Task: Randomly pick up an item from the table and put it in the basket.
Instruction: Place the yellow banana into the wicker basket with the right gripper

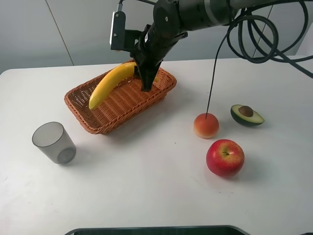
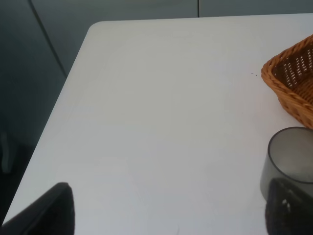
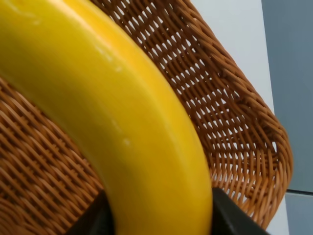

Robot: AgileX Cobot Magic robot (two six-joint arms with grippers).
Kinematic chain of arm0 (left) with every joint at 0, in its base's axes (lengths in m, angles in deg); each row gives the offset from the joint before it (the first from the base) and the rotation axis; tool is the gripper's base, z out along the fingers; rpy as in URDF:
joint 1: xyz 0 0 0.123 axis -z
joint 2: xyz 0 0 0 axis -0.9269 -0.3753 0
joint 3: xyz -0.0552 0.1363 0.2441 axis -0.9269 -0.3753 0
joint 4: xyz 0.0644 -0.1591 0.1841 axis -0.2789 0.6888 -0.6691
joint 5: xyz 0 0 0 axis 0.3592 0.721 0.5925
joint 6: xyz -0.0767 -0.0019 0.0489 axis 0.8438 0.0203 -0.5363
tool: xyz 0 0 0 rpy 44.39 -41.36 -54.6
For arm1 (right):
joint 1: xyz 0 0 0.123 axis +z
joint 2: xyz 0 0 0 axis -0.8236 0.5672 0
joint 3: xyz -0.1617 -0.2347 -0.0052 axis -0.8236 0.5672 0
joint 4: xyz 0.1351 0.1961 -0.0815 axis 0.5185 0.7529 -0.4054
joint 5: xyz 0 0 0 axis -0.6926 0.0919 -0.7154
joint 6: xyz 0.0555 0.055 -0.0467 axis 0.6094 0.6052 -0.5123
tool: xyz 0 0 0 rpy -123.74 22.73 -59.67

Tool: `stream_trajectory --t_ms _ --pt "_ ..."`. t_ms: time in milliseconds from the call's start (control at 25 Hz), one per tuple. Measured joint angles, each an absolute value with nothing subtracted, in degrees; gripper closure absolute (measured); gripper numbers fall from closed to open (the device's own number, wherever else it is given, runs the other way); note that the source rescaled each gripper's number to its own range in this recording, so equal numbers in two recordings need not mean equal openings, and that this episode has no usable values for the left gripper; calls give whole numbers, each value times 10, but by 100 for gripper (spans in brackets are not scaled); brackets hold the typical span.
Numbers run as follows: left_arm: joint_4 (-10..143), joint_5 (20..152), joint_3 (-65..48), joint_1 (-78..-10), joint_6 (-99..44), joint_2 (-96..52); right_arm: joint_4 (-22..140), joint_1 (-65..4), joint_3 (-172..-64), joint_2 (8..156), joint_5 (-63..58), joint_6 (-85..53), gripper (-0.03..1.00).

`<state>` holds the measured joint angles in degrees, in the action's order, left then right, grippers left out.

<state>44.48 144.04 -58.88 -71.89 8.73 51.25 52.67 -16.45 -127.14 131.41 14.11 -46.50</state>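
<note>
**Banana held in my right gripper over the basket**

My right gripper (image 1: 145,84) is clamped on one end of the banana (image 1: 110,83), with a dark finger pressed against each side of the fruit. The banana is long, curved and bright yellow, with smooth, glossy skin and a few faint scuffs. From my grip it slants down across the basket (image 1: 93,122), and its free tip points toward the basket's near left corner. I cannot tell whether that tip touches the weave. The basket is orange-brown wicker, shallow with flared walls, and sits on the white table (image 1: 146,191).

My left gripper (image 2: 168,223) is spread wide with nothing between its fingers. It hangs high over the left part of the table, near a grey translucent cup (image 1: 54,142) that stands upright near the basket's left corner.

Well apart on the right lie a peach (image 1: 206,125), a red apple (image 1: 225,157) and a halved avocado (image 1: 246,115) with its stone showing. A thin black cable (image 1: 211,83) drops from my right arm toward the peach. None of these lies between the banana and the basket
</note>
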Motion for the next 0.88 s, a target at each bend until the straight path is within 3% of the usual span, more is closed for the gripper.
stream_trajectory --t_ms 360,400,560,640,720,880 --pt "445 1440 -589 -719 87 512 551 -165 -1271 1314 112 -464 95" --pt "445 1440 -589 -719 87 512 553 -165 -1271 1314 112 -463 89" --pt "445 1440 -589 -719 87 512 561 -165 -1271 1314 112 -461 38" --pt "445 1440 -589 -719 87 512 566 -165 -1271 1314 112 -461 20" --pt "445 1440 -589 -719 87 512 566 -165 -1271 1314 112 -461 8" --pt "445 1440 -589 -719 87 512 569 -165 -1271 1309 116 -456 -1"
